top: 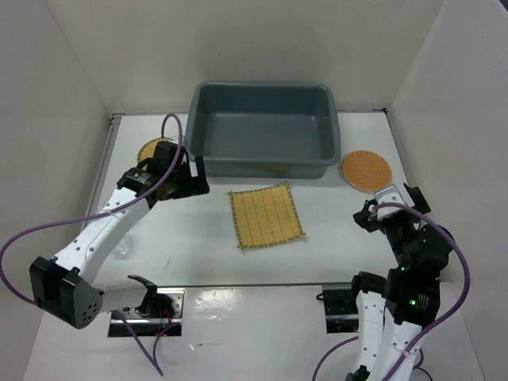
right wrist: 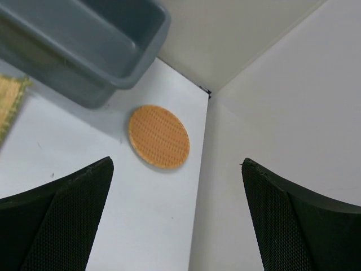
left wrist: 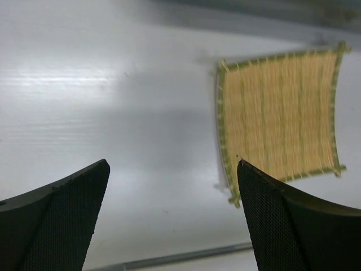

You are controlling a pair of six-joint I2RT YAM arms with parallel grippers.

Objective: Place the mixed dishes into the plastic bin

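The grey plastic bin (top: 262, 127) stands at the back centre and looks empty. The square yellow woven mat (top: 266, 215) lies flat in front of it. The orange disc (top: 367, 169) lies to the right of the bin. The yellow disc with the dark rim (top: 148, 149) lies to the left of the bin, partly hidden by my left arm. A faint small clear glass (top: 125, 248) stands by the left arm. My left gripper (top: 200, 176) is open and empty, left of the mat (left wrist: 279, 118). My right gripper (top: 393, 200) is open and empty, in front of the orange disc (right wrist: 159, 136).
White walls enclose the table on the left, back and right. The right wall (right wrist: 282, 113) is close beside the orange disc. The bin's right corner (right wrist: 84, 39) and a corner of the mat (right wrist: 8, 101) show in the right wrist view.
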